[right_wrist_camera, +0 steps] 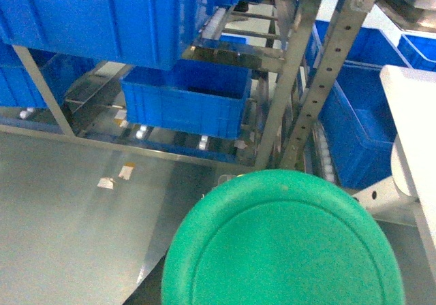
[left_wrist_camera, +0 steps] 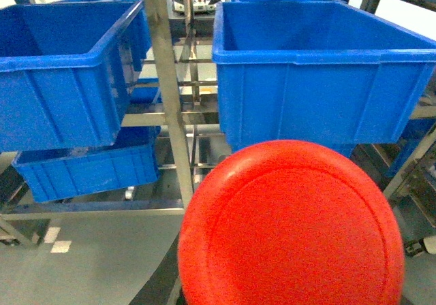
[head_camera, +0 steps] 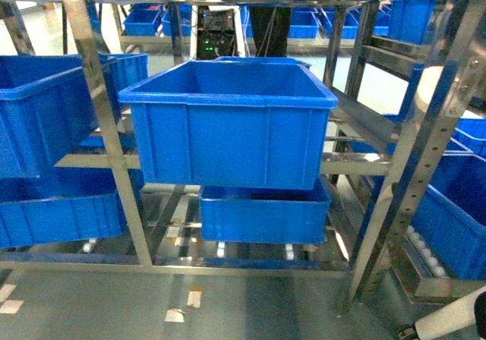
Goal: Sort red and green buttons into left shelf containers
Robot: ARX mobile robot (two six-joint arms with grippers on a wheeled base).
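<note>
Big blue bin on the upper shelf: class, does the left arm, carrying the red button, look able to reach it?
Probably yes: the big blue bin faces the red button open-topped, nothing between; the shelf post stands left.

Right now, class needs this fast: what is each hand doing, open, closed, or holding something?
Left hand: holding a red button, which fills its wrist view.
Right hand: holding a green button, which fills its view.

You face a steel rack (head_camera: 114,158) standing on the grey floor (head_camera: 250,302). A blue bin (head_camera: 228,120) sits on its upper level at centre, another bin (head_camera: 45,112) to the left. Beneath them, two lower bins (head_camera: 262,215) rest on the roller rails.
</note>
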